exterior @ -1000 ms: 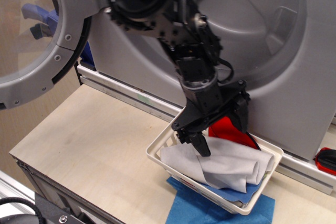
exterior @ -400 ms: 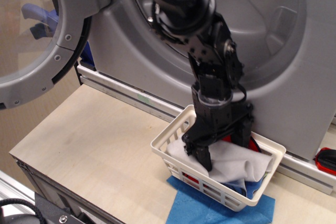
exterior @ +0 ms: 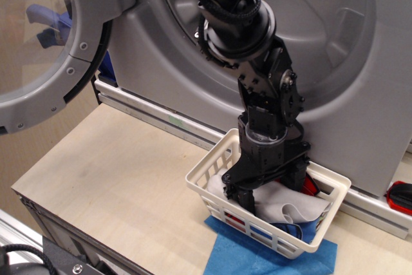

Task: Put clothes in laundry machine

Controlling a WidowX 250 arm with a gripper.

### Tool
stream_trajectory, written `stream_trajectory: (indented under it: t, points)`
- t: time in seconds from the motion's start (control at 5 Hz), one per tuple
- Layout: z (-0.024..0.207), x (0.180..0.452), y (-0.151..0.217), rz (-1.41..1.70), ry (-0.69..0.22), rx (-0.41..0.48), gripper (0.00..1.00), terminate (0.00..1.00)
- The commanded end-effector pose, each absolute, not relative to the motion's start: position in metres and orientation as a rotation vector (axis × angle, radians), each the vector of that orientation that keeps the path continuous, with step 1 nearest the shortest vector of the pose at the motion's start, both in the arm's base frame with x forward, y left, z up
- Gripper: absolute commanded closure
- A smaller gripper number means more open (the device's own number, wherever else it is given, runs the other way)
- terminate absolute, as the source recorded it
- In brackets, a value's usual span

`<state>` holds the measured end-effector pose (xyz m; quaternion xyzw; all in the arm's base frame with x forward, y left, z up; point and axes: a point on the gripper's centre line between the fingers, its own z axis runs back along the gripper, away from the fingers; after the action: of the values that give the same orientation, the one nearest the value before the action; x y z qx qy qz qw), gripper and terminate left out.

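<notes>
Below your gripper (exterior: 265, 192), the grey cloth (exterior: 291, 205) lies in the basket (exterior: 270, 239); fingers look spread, pressed into it, grip unconfirmed. Your drum mouth (exterior: 309, 24) opens directly above and behind, so lift upward.

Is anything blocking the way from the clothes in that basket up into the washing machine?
Nothing visible does. The door is swung open to the left, so the drum mouth is clear. The gripper is down in the white basket on the grey cloth.

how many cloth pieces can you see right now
4: a grey-white sheet and a red piece in the basket, blue cloth under it, another red piece far right. More may be hidden.
</notes>
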<state>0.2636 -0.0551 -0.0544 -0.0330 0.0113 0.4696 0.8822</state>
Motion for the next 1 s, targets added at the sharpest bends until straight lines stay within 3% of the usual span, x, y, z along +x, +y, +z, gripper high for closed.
stream_trajectory:
  t: [0.0,0.4,0.8]
  points:
    - [-0.031,0.267,-0.05,0.763,-0.097,-0.143,1.0,0.0]
    - [0.015,0.267,-0.059,0.657,-0.178,-0.229,1.0,0.0]
    - [0.067,0.264,-0.049,0.564,-0.269,-0.247,1.0,0.0]
